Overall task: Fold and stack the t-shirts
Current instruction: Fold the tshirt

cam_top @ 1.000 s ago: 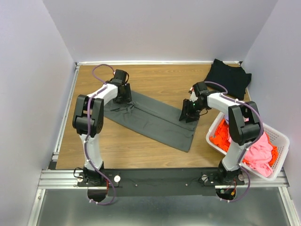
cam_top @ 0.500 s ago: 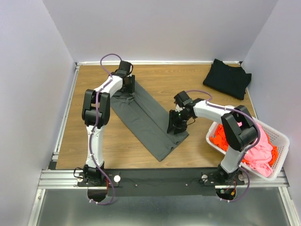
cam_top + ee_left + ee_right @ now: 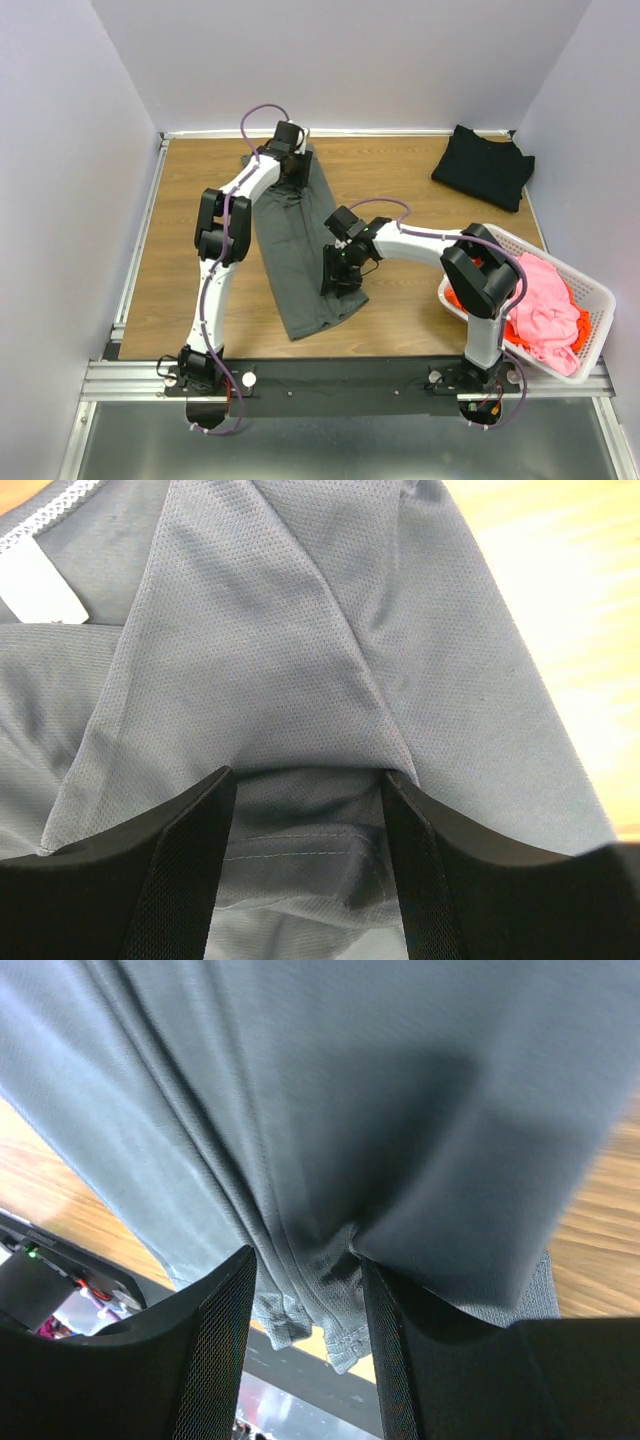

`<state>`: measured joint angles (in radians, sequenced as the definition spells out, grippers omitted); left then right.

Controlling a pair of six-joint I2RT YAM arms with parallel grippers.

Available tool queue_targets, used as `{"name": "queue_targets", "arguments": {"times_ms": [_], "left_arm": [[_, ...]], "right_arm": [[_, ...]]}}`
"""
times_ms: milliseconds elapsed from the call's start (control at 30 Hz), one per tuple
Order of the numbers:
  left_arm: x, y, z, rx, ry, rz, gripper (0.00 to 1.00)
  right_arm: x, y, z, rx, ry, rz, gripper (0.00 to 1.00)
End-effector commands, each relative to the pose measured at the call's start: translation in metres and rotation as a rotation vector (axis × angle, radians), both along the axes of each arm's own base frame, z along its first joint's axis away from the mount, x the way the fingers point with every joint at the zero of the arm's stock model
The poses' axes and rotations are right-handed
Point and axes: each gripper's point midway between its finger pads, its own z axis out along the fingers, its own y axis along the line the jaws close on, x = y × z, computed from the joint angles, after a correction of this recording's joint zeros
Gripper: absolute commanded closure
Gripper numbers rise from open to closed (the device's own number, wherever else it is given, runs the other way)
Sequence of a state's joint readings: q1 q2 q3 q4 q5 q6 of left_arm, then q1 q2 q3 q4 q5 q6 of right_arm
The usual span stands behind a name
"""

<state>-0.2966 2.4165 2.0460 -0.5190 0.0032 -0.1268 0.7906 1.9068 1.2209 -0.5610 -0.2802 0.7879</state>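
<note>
Pressing on the dark grey t-shirt (image 3: 295, 250) at two places, the arms held it as a long narrow strip on the table (image 3: 400, 180), running from the far edge toward the near one. The left gripper (image 3: 293, 168) was part open, pressing on a fold at the collar end (the white neck label (image 3: 35, 580) showed in its wrist view). The right gripper (image 3: 340, 272) was part open, pressing on bunched cloth at the strip's right edge, toward the hem. The black t-shirt (image 3: 485, 167) lay folded at the far right corner, well apart. The pink t-shirt (image 3: 545, 300) and orange t-shirt (image 3: 455, 298) sat in the basket (image 3: 590, 290). Neither gripper pinched the thin mesh; the fingers only pressed on it. A hard pull could therefore slip a layer free and open the lengthwise fold, and uneven arm travel would probably skew or wrinkle the strip.
</note>
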Motion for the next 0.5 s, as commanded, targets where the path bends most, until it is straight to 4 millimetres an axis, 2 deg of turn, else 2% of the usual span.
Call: {"name": "queue_targets", "arguments": {"times_ms": [0, 167, 333, 467], "left_arm": [[-0.011, -0.049, -0.010, -0.058, 0.031, -0.139, 0.32], [-0.015, -0.081, -0.013, -0.077, 0.026, -0.208, 0.32], [-0.005, -0.080, -0.002, -0.073, -0.013, -0.172, 0.32], [0.014, -0.073, 0.023, -0.061, -0.077, -0.105, 0.32]], "right_arm": [[-0.001, 0.003, -0.021, -0.078, -0.003, -0.032, 0.46], [0.001, 0.011, -0.020, -0.069, -0.007, -0.028, 0.46], [0.004, 0.015, -0.013, -0.057, -0.022, -0.034, 0.46], [0.001, 0.011, -0.004, -0.045, -0.033, -0.048, 0.45]]}}
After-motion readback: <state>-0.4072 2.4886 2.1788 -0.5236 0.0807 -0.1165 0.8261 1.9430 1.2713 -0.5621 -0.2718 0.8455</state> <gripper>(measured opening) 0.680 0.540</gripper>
